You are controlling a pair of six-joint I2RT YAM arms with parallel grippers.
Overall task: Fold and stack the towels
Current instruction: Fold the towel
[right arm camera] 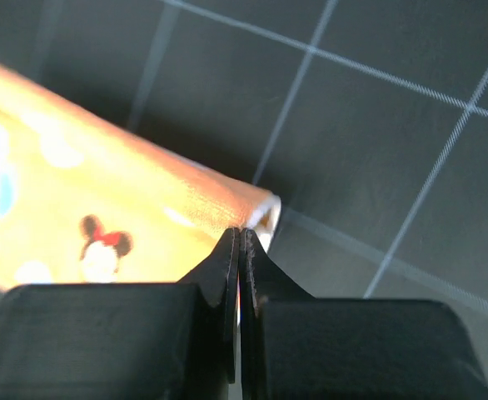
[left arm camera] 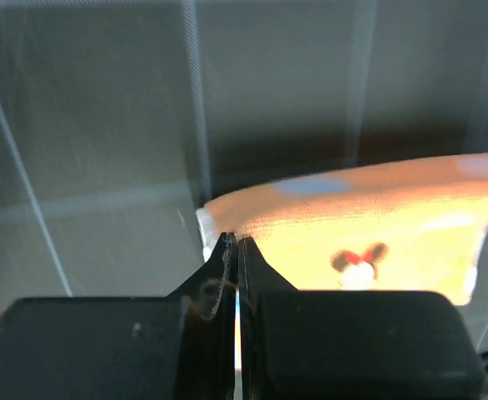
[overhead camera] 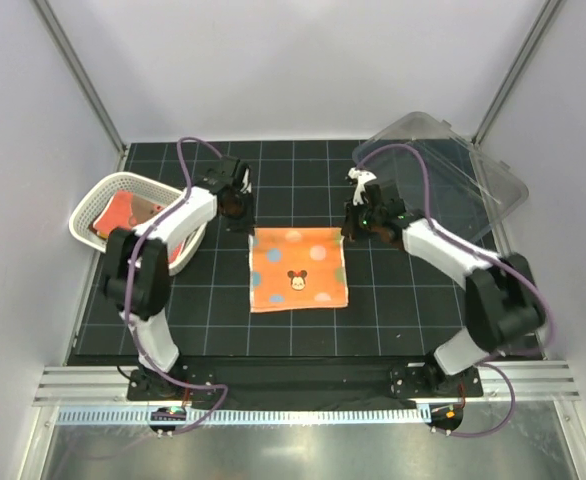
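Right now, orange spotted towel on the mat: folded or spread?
Spread: towel's far edge is held up, full print showing; left hand and right hand pinch its far corners.

The counter [overhead camera: 303, 330] is black, ruled with a pale grid. Plain white walls [overhead camera: 293, 60] and slanting aluminium posts [overhead camera: 78, 70] enclose it; a slotted metal rail [overhead camera: 303, 415] lines its near edge.

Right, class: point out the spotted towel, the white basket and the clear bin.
spotted towel [overhead camera: 303, 262]: top view, its orange middle.
basket [overhead camera: 81, 215]: top view, its left rim.
bin [overhead camera: 483, 185]: top view, its clear wall.
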